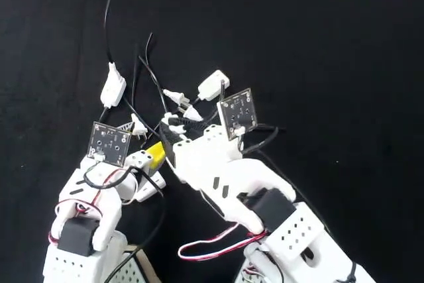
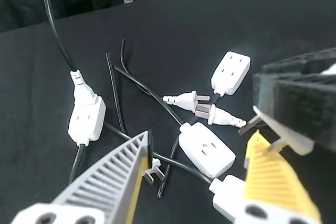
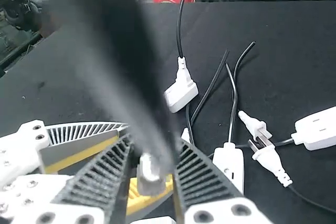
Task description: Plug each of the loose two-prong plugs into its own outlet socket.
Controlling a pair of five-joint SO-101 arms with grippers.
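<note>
1. The right gripper (image 3: 152,148) is clenched on a held plug (image 2: 283,139). Its prongs stick out close to the yellow finger (image 2: 273,177) of the left gripper.
2. The left gripper (image 2: 202,137) is spread wide and grasps nothing. It hovers over a near socket (image 2: 206,150) lying on the black tabletop (image 1: 331,64).
3. A loose plug (image 2: 181,99) and a second loose plug (image 2: 223,115) lie prongs to prongs, touching. They sit between the near socket and a far socket (image 2: 230,72).
4. A side socket (image 2: 86,120) lies well apart, with a black cord's plug (image 2: 82,88) seated in it.
5. From above, both grippers sit close together in the cable tangle.
</note>
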